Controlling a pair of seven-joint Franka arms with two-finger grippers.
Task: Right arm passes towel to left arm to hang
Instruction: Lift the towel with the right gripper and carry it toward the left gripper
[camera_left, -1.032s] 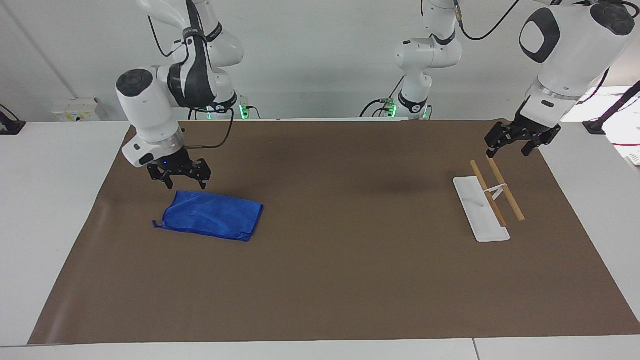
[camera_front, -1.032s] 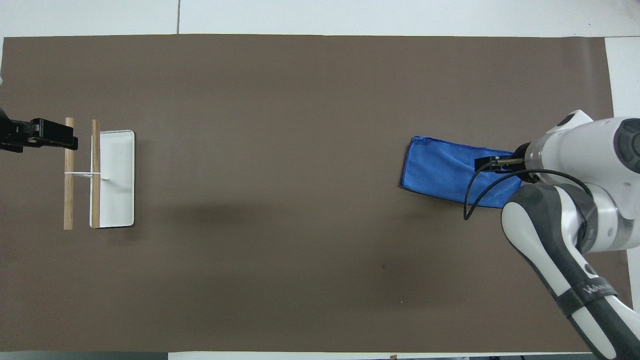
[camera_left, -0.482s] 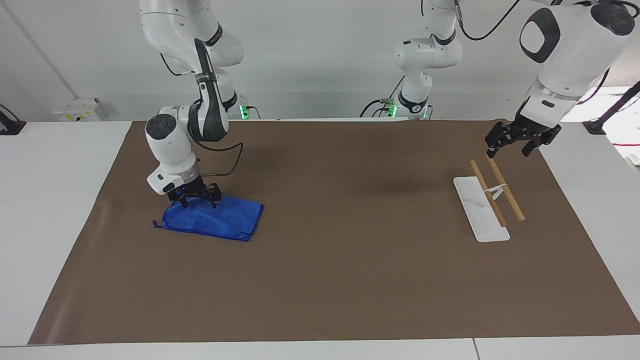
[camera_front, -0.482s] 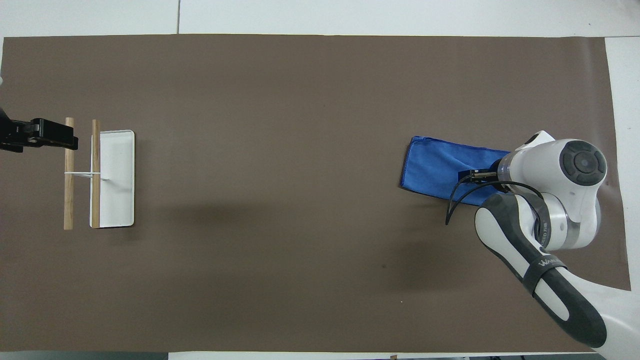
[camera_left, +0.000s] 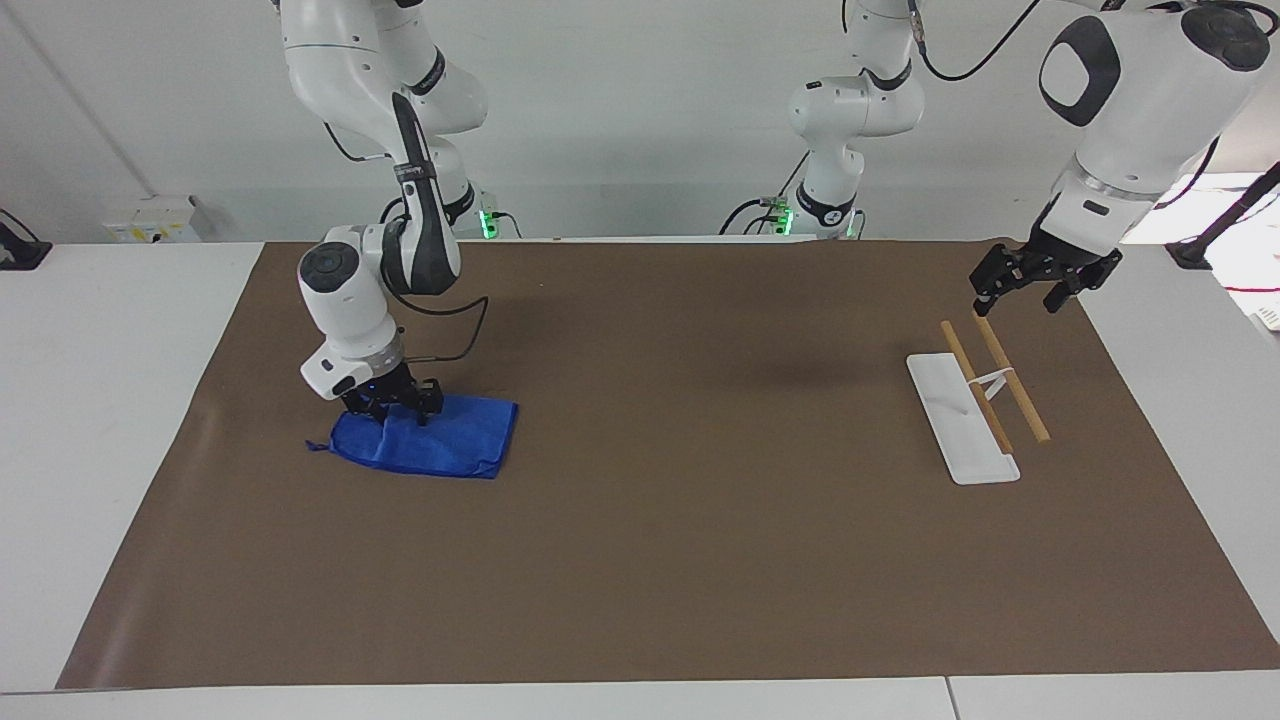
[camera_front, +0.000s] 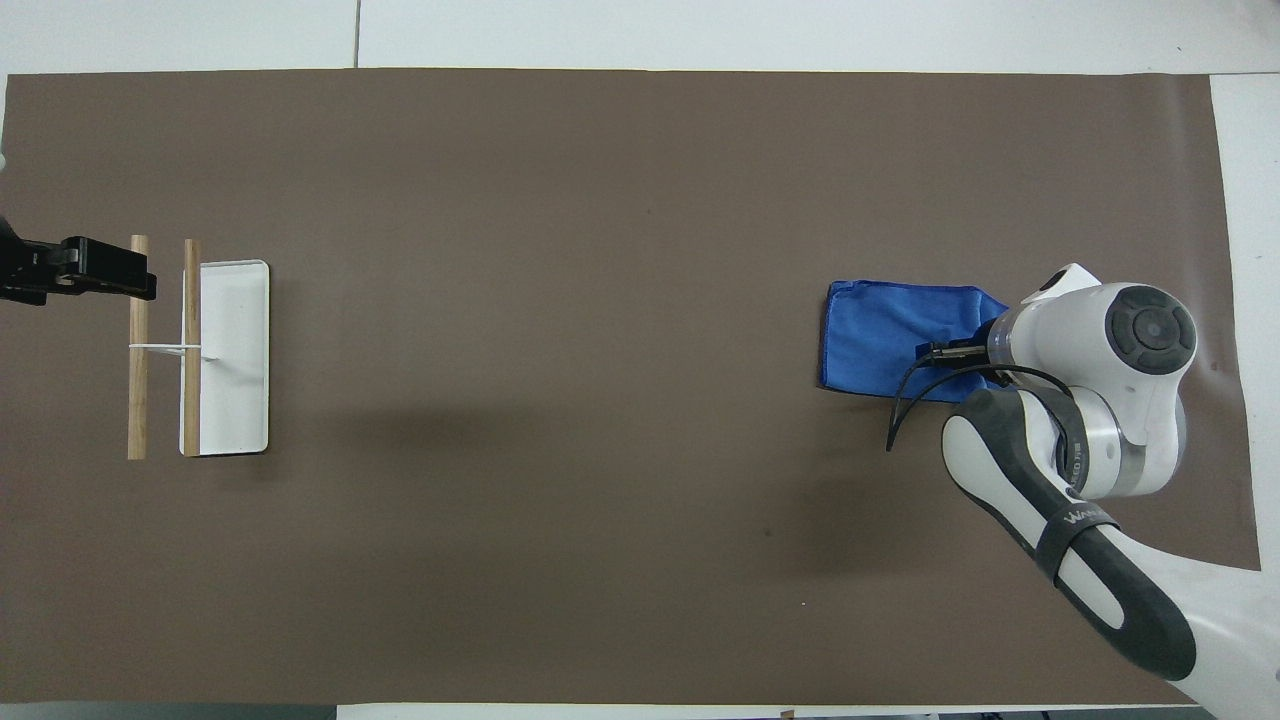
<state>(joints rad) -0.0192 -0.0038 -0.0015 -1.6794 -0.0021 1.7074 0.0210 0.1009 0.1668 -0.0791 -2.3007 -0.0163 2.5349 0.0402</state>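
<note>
Towel (camera_left: 425, 438) first: I see the blue cloth lying on the brown mat (camera_left: 660, 560) toward the right arm's end of the table, bunched along its edge nearest the robots. My right gripper (camera_left: 392, 398) is down on that edge with its fingers pinched into the fabric, so I read it as closed on the towel, which still rests on the mat. From above, the right arm's (camera_front: 1090, 400) wrist covers most of the contact, and only the end of the cloth toward the table's middle shows plainly (camera_front: 885, 335).

Nothing on the table is a true container. The closest thing is the white tray-like base (camera_left: 960, 415) of the hanging rack at the left arm's end, and it holds only the thin white post that carries the two wooden rails (camera_left: 1010, 378).

The left arm (camera_left: 1130, 110) waits, its gripper (camera_left: 1035, 278) hanging in the air over the rack's end farthest from the robots. Its fingers stand open.

The mat covers most of a white tabletop (camera_left: 100, 380), with a pale wall above and cables trailing from the arm bases.
</note>
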